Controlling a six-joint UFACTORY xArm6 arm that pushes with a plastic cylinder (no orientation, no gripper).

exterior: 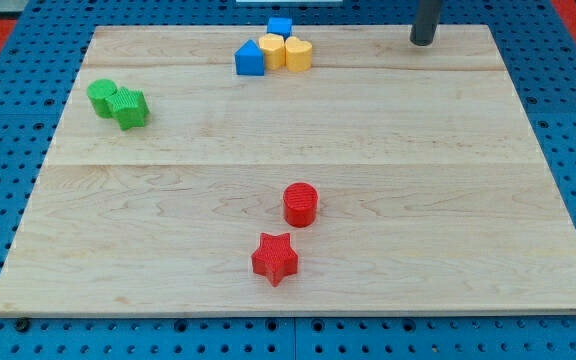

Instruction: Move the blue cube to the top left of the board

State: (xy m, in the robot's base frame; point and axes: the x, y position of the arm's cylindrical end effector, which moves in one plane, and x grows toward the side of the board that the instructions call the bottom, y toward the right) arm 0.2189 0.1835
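Red star (pixel 274 259): nearest the view's bottom, far below and left of my tip
Red cylinder (pixel 301 204): just up-right of the red star, apart from it, well below-left of my tip
Green pair: green cylinder (pixel 101 97) touching a second green block (pixel 130 108), shape unclear, at the board's left edge, far left of my tip
Blue cube (pixel 280 27): at the board's top edge, centre, left of my tip, well apart from it
Cluster below the cube: blue triangle (pixel 250 58), yellow block (pixel 273 51), yellow block (pixel 298 53), packed side by side
My tip (pixel 423 41): bare rod end at the board's (pixel 448 220) top right, touching no block
Jaws: none fitted, so no open or closed state can be told
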